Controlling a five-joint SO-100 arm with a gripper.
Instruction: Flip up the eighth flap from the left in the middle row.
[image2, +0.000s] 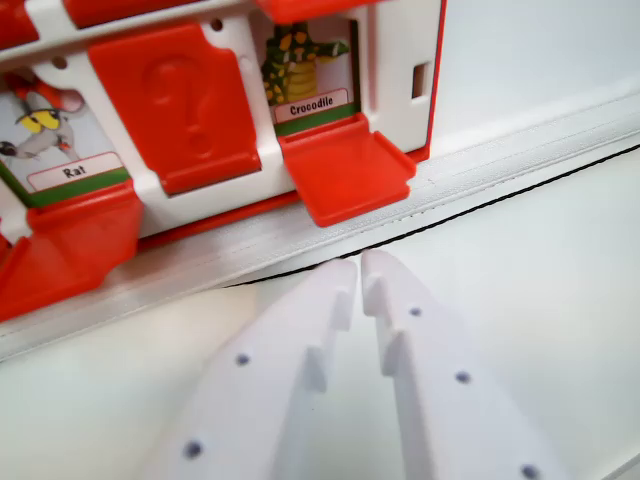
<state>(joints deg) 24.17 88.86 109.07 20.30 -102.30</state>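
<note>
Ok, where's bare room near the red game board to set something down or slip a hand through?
Bare white tabletop lies to the wrist view's right of the white gripper, below the white ridged strip. A smaller patch sits left of the gripper. Crowded: along the red and white game board, where the lowered red Crocodile flap overhangs the strip.

The game board (200, 110) runs off the top and left edges.

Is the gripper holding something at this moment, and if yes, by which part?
Nothing is held. The gripper has its fingertips nearly together with only an empty narrow gap between them, and it sits just short of the red flap under the Crocodile card.
</note>
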